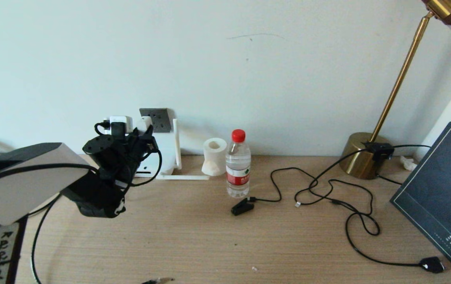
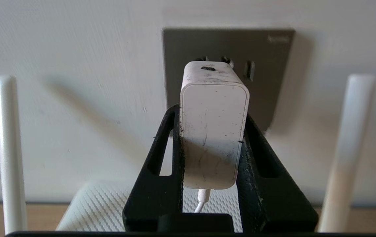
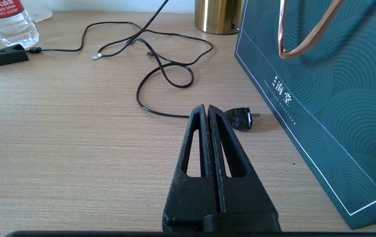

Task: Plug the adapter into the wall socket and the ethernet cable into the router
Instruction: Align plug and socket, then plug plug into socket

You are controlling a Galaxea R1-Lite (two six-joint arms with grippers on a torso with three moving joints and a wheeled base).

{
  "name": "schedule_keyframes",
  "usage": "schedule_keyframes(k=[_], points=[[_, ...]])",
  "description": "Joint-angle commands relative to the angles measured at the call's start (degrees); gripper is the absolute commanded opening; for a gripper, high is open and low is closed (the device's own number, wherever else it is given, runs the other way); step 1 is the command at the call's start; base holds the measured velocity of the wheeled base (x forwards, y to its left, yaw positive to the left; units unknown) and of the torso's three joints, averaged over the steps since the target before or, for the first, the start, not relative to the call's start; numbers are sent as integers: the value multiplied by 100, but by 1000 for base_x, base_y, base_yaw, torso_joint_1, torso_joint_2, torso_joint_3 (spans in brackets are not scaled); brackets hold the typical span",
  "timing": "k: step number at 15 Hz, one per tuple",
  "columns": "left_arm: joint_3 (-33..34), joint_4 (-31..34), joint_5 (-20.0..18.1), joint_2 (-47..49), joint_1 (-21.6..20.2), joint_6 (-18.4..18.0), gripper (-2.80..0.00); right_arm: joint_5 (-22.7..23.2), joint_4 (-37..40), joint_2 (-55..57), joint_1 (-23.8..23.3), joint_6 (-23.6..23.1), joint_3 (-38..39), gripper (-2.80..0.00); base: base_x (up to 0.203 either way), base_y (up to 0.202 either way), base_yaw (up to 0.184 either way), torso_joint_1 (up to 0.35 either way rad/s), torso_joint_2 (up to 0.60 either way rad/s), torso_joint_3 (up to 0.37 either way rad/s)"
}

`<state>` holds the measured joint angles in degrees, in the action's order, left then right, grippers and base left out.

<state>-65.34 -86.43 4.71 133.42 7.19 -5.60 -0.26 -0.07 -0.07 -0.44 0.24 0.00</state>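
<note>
Left gripper (image 2: 212, 141) pinches the adapter (image 2: 214, 128) just before the wall socket (image 2: 270, 79), at 10 o'clock on the desk, apparently not seated; right gripper (image 3: 207, 113) pressed together, idle; ethernet cable (image 1: 351, 213), at 3 o'clock, untouched; router (image 2: 102, 204) unconnected.

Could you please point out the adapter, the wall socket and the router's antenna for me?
adapter (image 2: 213, 131): left wrist view, middle of its white back face.
wall socket (image 2: 270, 82): left wrist view, bare grey plate beside the pin holes.
router's antenna (image 2: 350, 148): left wrist view, mid-shaft.
</note>
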Motion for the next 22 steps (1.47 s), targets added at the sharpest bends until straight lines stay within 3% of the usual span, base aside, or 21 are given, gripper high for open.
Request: schedule_keyframes(k=[1,22], points=[[-137,-40,12,96,8,-3,-280,-1,7,7,0,2,0,-280,0,0,0,0,0,0],[-515,-23,13,342,19,41,-280,-1,-1,7,0,2,0,-280,0,0,0,0,0,0]])
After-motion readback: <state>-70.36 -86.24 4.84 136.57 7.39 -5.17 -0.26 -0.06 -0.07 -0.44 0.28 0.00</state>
